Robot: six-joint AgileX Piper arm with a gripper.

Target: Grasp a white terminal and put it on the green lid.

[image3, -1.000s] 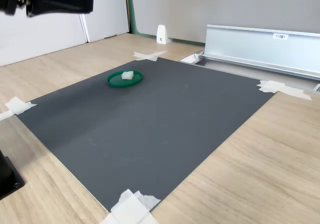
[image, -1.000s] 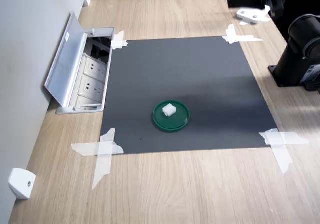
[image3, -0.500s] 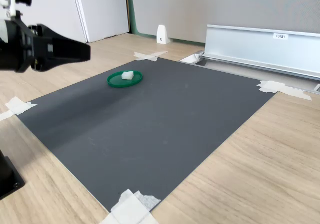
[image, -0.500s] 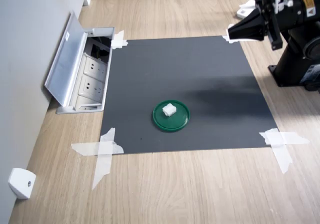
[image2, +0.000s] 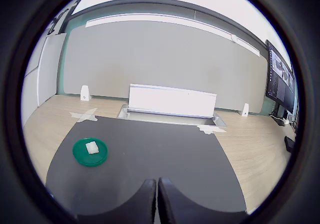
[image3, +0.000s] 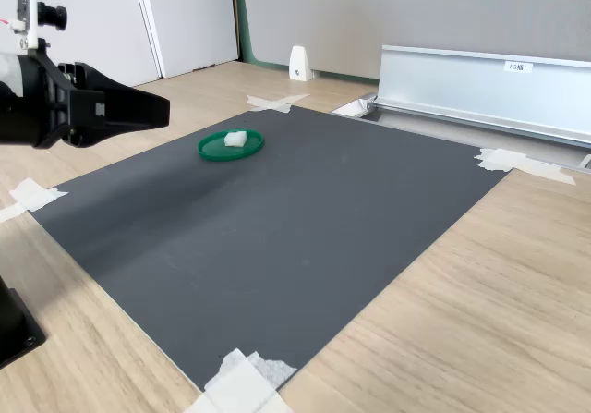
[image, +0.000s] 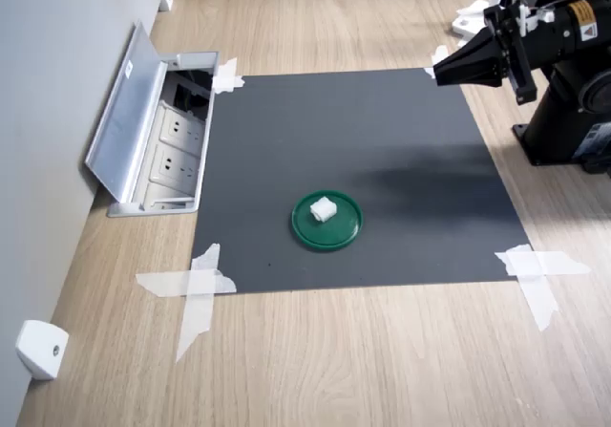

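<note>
White terminal sits on green lid; placement looks complete. Gripper well apart from lid, fingers together, empty. Best hold clear.

The black arm reaches out level in mid-air, its gripper empty with the jaws pressed together to a point, seen at the first exterior view's upper right and the second exterior view's left.

Black arm with tapering black fingers; behind the fingers, a yellow label and a small white bracket.
</note>
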